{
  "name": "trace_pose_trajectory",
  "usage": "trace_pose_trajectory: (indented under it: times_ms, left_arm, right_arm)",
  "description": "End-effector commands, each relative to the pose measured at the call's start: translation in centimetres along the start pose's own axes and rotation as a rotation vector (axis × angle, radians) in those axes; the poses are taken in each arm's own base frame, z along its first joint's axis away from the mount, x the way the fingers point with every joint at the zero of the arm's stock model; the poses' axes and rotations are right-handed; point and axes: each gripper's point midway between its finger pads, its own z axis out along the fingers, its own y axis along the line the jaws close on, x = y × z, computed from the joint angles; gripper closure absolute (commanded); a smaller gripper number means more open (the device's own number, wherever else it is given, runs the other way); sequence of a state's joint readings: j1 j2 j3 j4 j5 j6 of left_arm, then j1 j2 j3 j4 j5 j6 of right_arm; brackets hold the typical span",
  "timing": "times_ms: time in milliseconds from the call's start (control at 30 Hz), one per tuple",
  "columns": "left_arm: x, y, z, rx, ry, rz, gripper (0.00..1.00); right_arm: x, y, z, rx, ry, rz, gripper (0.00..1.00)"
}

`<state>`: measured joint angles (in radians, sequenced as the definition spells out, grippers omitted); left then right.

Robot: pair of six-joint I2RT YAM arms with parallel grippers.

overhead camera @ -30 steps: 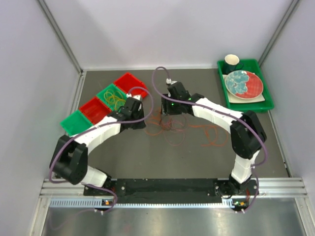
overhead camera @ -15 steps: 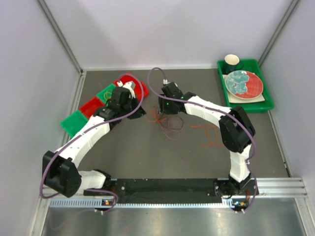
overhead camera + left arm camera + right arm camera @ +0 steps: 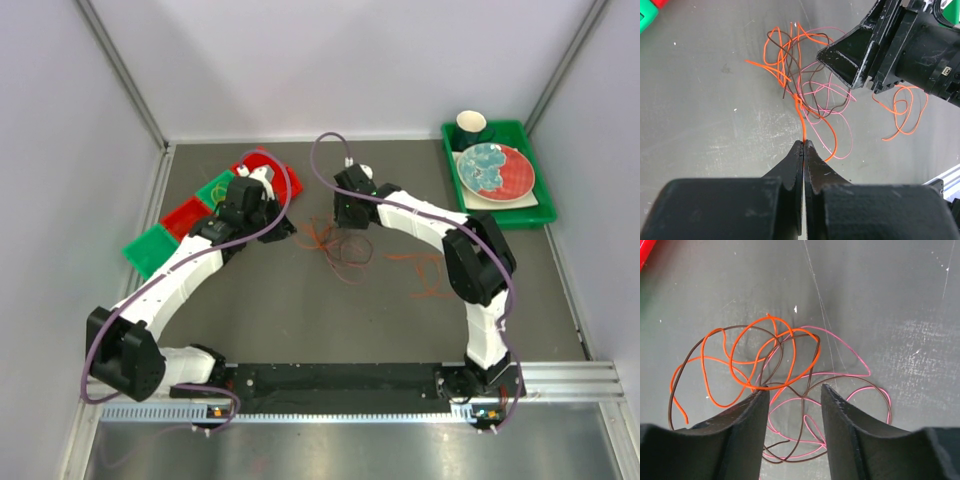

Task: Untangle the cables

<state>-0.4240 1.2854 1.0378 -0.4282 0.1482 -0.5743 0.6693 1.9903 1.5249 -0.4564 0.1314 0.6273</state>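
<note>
Grey bench (image 3: pixel 300 320), pale walls around. Cables (image 3: pixel 338 245) tangled mid-bench, between both claws. Left claw (image 3: pixel 804 144) clenched on orange cable (image 3: pixel 801 117) just outside knot. Right claw (image 3: pixel 793 391) released, jaws apart above brown cable (image 3: pixel 671 395) and pink cable (image 3: pixel 867 371).

Advice: right pins brown, left draws orange out slowly, low.

Crossing order at knot unreadable. Right claw body hides tangle's upper edge. Top view hides right tips.

Two white robot arms (image 3: pixel 190 268). One tangle of thin cables (image 3: pixel 340 245) in three colours: orange, dark brown, pink. Right of it: one loose orange cable (image 3: pixel 900 107), one large green plastic tray (image 3: pixel 500 214), one dark cup (image 3: pixel 471 128), one round red-and-teal plate (image 3: pixel 496 170). Left of it: two small red plastic bins (image 3: pixel 183 215) and two small green plastic bins (image 3: pixel 148 252).
</note>
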Motion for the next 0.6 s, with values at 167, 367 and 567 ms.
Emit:
trace_pose_trajectory:
  times_ms: [167,367,567]
  left_arm:
    - [-1.1,-0.9,-0.9,0.034,-0.039,0.002,1.00]
    - [-2.3,-1.2,-1.6,0.033,-0.078,0.007,1.00]
    - [-2.7,3.1,-0.3,-0.044,-0.102,-0.060,1.00]
  right_arm:
    - [0.1,0.7,2.4,-0.014,0.013,0.039,0.70]
    - [-2.2,-0.2,0.4,0.017,-0.057,0.043,1.00]
    - [-9.9,-0.4,-11.0,-0.092,-0.311,0.047,1.00]
